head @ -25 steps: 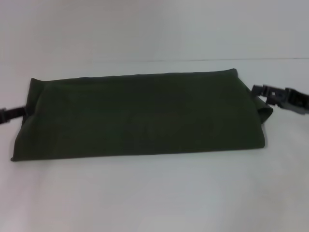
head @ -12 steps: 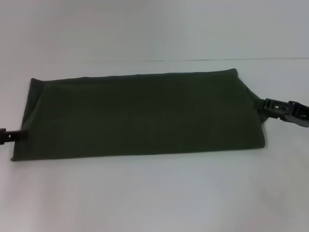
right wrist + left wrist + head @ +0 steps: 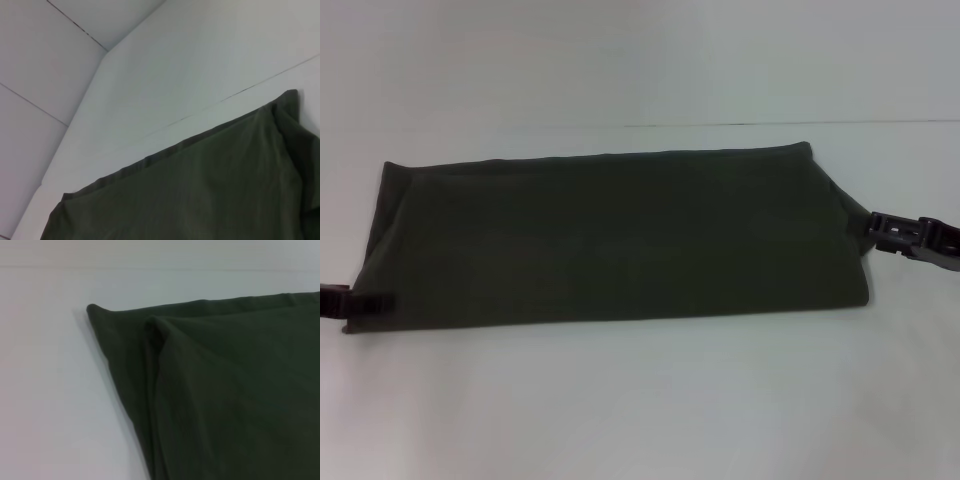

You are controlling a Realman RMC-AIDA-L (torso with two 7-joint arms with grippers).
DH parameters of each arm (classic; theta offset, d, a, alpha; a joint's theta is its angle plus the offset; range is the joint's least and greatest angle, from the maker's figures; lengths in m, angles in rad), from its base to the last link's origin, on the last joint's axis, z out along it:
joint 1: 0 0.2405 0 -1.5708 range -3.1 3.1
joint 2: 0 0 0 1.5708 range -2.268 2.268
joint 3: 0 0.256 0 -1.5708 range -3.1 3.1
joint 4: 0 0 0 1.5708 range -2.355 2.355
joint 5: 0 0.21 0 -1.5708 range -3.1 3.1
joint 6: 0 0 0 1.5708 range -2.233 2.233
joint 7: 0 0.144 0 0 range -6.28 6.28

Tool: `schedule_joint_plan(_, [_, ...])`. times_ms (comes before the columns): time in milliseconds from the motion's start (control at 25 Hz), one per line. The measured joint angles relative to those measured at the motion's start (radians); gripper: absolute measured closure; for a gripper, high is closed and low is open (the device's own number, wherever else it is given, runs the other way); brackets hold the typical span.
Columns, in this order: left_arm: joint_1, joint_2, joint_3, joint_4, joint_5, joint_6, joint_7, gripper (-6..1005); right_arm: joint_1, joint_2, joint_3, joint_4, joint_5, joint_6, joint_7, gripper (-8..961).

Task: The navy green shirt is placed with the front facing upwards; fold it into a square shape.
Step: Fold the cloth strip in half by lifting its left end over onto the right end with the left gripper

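Shirt (image 3: 610,240) lies on white table (image 3: 640,400), folded into long flat band running left-right, plain side up. Left gripper (image 3: 358,301) at its near-left corner, right gripper (image 3: 898,232) at right end; can't tell if either's fingers are open or closed.

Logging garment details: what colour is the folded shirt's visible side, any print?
Plain dark olive green shirt, no print visible; clearest in the head view.

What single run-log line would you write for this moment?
shirt: folded into long band, flat on table | left gripper: at near-left corner | right gripper: at right end | square: not yet
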Motion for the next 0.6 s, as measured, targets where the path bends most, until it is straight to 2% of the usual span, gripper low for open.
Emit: schedule_joint_plan(600, [-0.007, -0.004, 0.038, -0.035, 0.052, -0.085, -0.040, 263, 0.008, 0.006, -0.017, 0.000, 0.000, -0.005, 0.000, 42])
